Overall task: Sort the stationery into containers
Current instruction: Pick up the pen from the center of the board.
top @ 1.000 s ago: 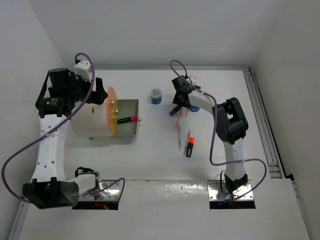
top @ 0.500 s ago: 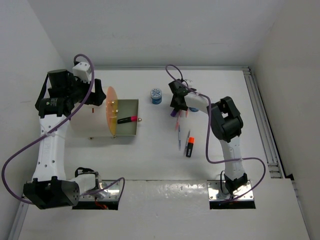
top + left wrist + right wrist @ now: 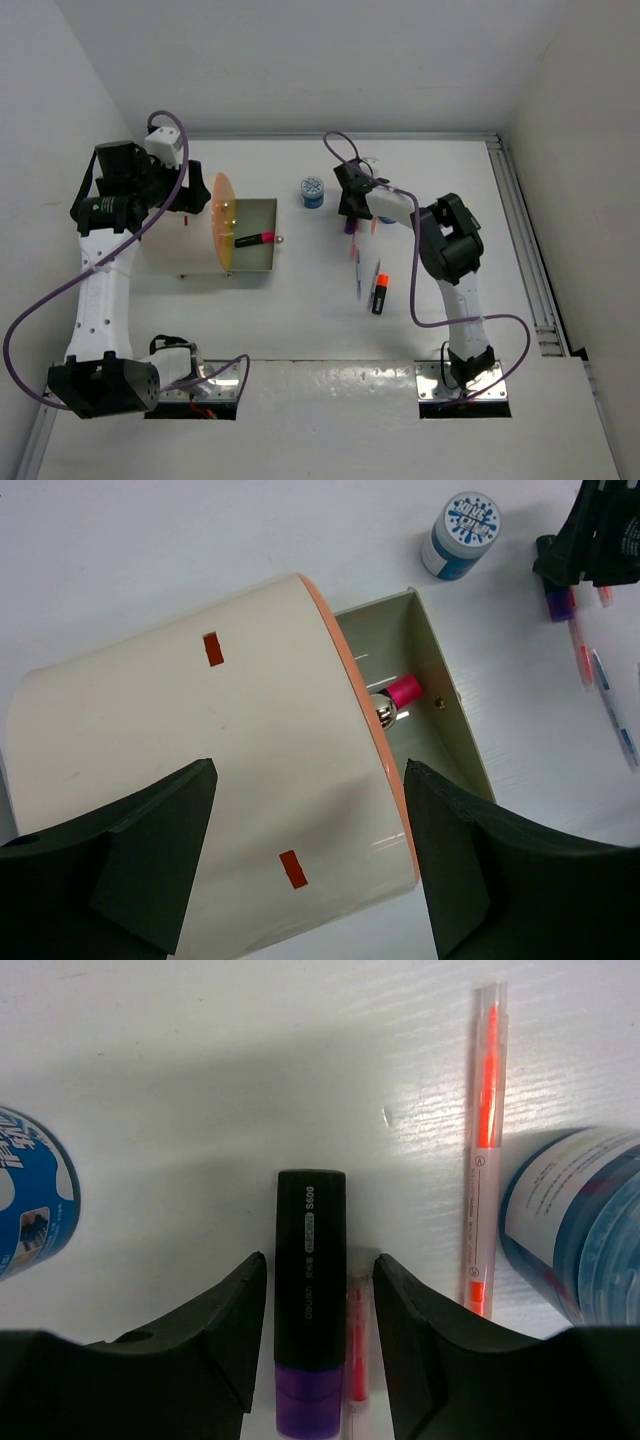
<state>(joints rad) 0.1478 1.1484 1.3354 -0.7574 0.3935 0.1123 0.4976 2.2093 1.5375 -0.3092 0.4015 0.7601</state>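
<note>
Glossy cream cabinet (image 3: 180, 730), matt black highlighter (image 3: 311, 1260), grainy white table (image 3: 200, 1060)

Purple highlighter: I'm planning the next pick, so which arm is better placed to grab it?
Right. The right gripper is open, with a finger on each side of the purple highlighter. The left gripper hangs open over the cabinet, well away from it.

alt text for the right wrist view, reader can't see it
The open right gripper straddles a black highlighter with a purple end lying on the white table, with a thin pink pen tight against its right side. A second pink pen lies further right beside a blue-and-white tub; another tub shows at the left edge.
</note>
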